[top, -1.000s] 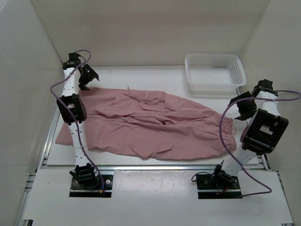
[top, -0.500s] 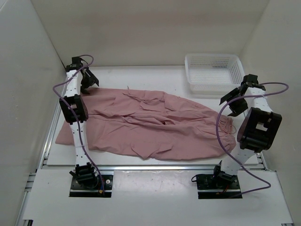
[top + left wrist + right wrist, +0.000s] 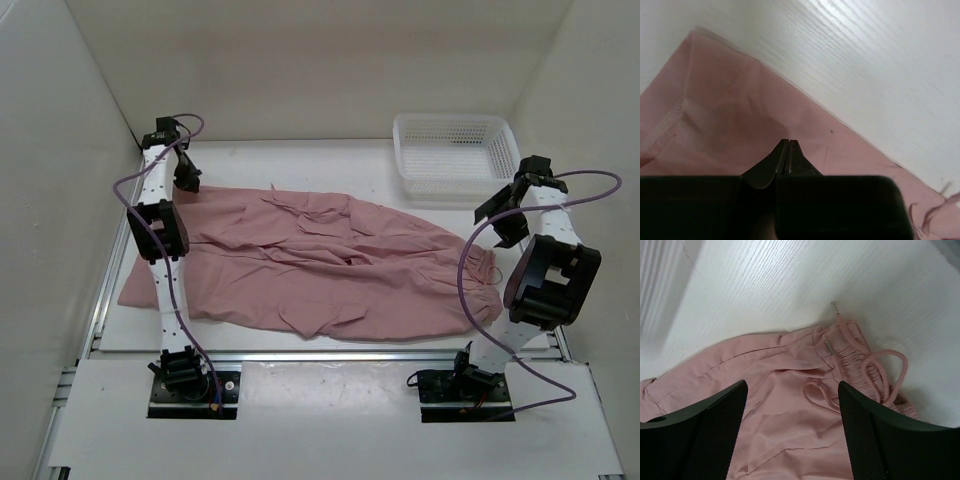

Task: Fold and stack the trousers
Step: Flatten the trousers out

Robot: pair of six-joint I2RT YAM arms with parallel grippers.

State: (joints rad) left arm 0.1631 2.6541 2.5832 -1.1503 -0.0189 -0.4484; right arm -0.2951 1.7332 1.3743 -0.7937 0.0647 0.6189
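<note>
**Trousers, one pair, laid out flat**

Overhead, I see the trousers (image 3: pixel 330 265) spread across the table (image 3: pixel 300 160), waist to the right. Only the left wrist view shows the left gripper (image 3: pixel 788 150) clenched at a leg's edge; I cannot tell whether it has caught cloth. The right wrist view shows the right gripper (image 3: pixel 790 387) released above the drawstring (image 3: pixel 885 357).

The dusty-pink thin fabric trousers (image 3: pixel 330 265) lie spread across the middle of the white wood-grain table (image 3: pixel 300 160), with the legs running to the left and the gathered waist to the right (its drawstring at the right end). The white mesh plastic basket (image 3: pixel 455 185) sits in the far right corner, behind the waist and apart from it. The left gripper (image 3: pixel 788 142) meets the far-left leg hem, seemingly pinching it. The right gripper (image 3: pixel 790 387) hangs over the waist.
</note>
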